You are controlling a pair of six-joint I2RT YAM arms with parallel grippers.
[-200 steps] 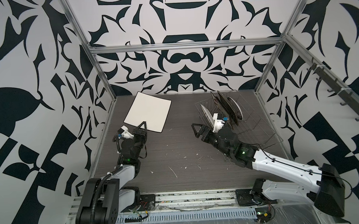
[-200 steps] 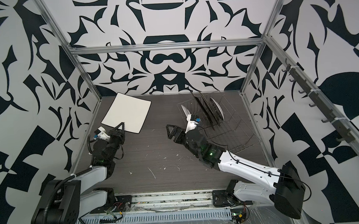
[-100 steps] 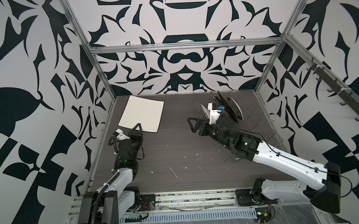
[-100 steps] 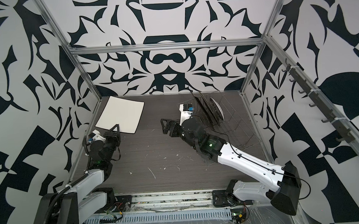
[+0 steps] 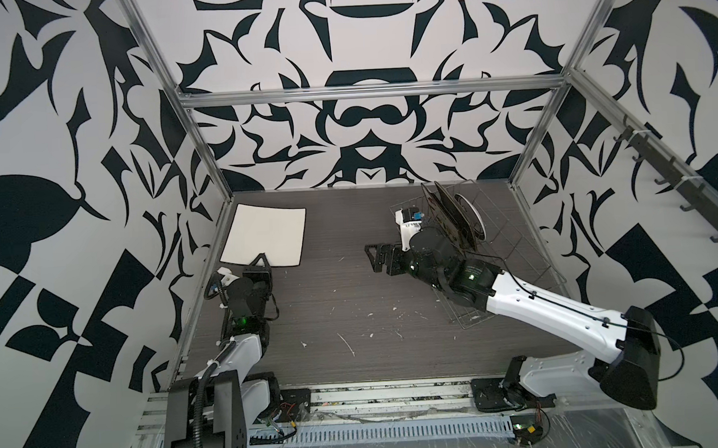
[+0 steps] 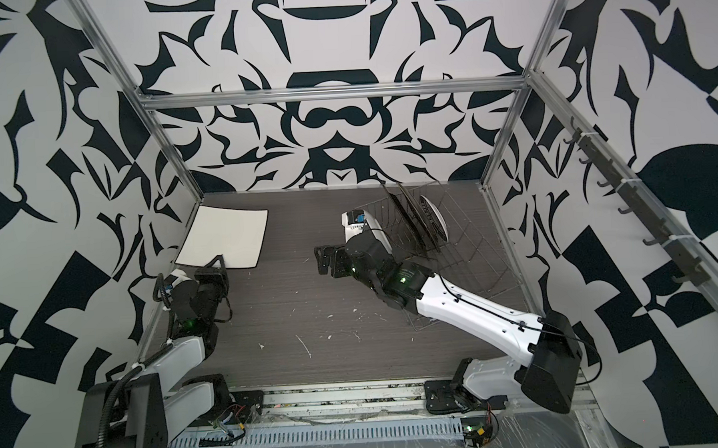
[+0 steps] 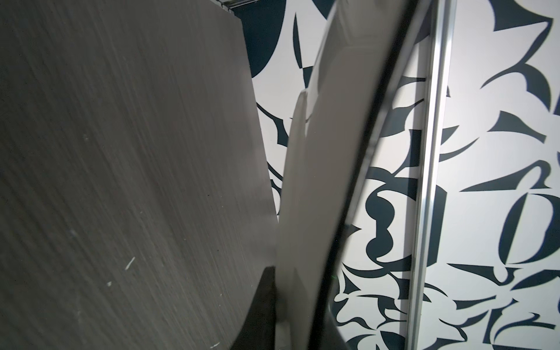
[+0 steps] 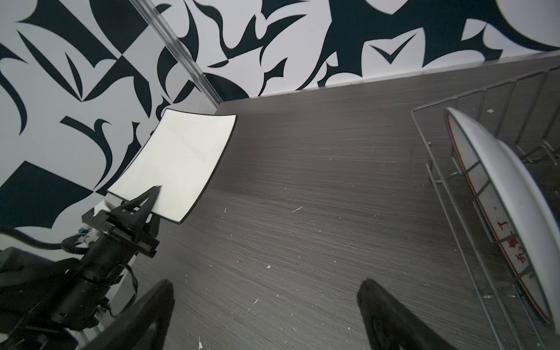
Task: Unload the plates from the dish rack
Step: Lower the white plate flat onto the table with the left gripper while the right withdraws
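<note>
Square white plate (image 5: 266,235) at 10 o'clock held above the dark wood-grain table (image 5: 332,317). It is matte cream on top with a thin black edge. The left gripper (image 5: 263,259) is clamped tight on its near rim.

Silver wire dish rack (image 5: 516,243) at 2 o'clock, holding upright dark plates (image 5: 444,215) and a round white plate (image 5: 471,222).

Right gripper (image 8: 266,303) is beside the rack, with its jaws spread wide and nothing between them.

Right wrist view only — a smooth round white plate (image 8: 500,218) in the rack, with a red rim line and red marks. Left wrist view only — the held plate edge-on and glossy.
</note>
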